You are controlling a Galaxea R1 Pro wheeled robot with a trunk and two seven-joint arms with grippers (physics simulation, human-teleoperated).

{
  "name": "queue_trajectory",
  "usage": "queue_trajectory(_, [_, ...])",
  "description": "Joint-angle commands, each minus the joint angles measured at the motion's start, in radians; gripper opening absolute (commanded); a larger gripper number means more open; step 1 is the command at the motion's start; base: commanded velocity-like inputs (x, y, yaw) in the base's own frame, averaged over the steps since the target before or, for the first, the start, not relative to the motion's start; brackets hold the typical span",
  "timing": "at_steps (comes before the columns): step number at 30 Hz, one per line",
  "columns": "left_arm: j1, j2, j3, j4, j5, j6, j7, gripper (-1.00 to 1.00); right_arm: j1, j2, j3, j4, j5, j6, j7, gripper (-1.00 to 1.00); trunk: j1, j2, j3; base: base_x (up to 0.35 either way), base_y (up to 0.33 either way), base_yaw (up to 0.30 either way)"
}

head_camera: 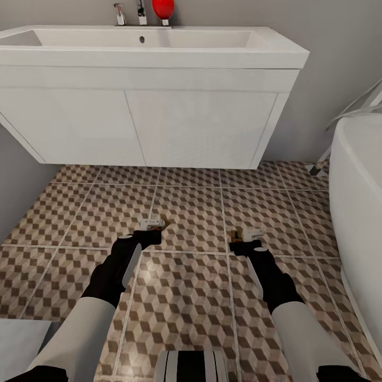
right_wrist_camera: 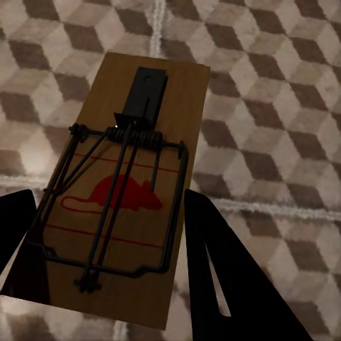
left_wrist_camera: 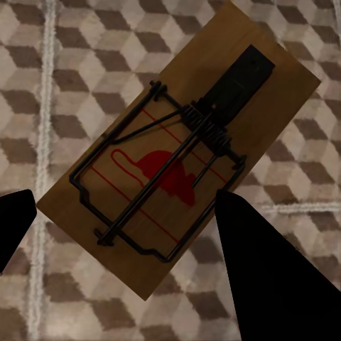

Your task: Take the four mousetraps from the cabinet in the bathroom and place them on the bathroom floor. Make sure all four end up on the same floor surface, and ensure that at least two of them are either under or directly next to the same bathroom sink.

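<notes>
we look down on the bathroom floor (head_camera: 191, 212), glossy square tiles printed with brown, beige and grey cubes between pale grout lines. at 12 o'clock hangs the sink (head_camera: 154, 45), a wide, smooth white rectangular basin over flat white cabinet fronts, with a chrome tap (head_camera: 141, 11) and a rounded red object (head_camera: 163, 9) on its back edge; the curved white bathtub (head_camera: 355, 175) sits at 3 o'clock. our left gripper (head_camera: 151, 225) has its dark fingers (left_wrist_camera: 273, 277) clamped on the left mousetrap (left_wrist_camera: 181, 145), a flat wooden rectangle with black wire spring and bar and a red mouse silhouette printed on it; no lettering reads. our right gripper (head_camera: 245, 235) likewise pinches the right mousetrap (right_wrist_camera: 131, 185), same wood, wire and red mouse outline. both traps are well above the tiles in front of the sink, not touching them.
</notes>
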Motion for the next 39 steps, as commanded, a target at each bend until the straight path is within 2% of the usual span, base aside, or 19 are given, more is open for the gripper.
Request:
queue_trajectory(1, [0.0, 0.0, 0.0, -0.003, 0.003, 0.005, -0.002, -1.0, 0.0, 0.001, -0.003, -0.005, 0.004, 0.005, 0.003, -1.0, 0.0, -0.001, -0.005, 0.0, 0.0, 0.0])
queue_trajectory(10, [0.0, 0.0, 0.0, -0.01, 0.003, 0.006, -0.002, -1.0, 0.0, 0.001, -0.002, -0.055, 0.004, 0.035, 0.003, -1.0, 0.004, -0.003, -0.039, 0.0, 0.0, 0.0])
queue_trajectory(20, [0.0, 0.0, 0.0, -0.011, 0.003, 0.006, -0.002, -1.0, 0.0, 0.001, -0.002, -0.067, 0.004, 0.042, 0.004, -1.0, 0.009, -0.005, -0.078, 0.0, 0.0, 0.0])
queue_trajectory(27, [0.0, 0.0, 0.0, -0.04, 0.003, 0.007, 0.0, -1.0, 0.0, 0.001, -0.002, -0.098, 0.004, 0.044, 0.004, -1.0, 0.012, -0.007, -0.105, 0.0, 0.0, 0.0])
queue_trajectory(39, [0.0, 0.0, -0.001, -0.077, 0.003, 0.009, 0.002, -1.0, 0.0, 0.001, -0.001, -0.205, 0.004, 0.116, 0.003, -1.0, 0.017, -0.009, -0.152, 0.0, 0.0, 0.0])
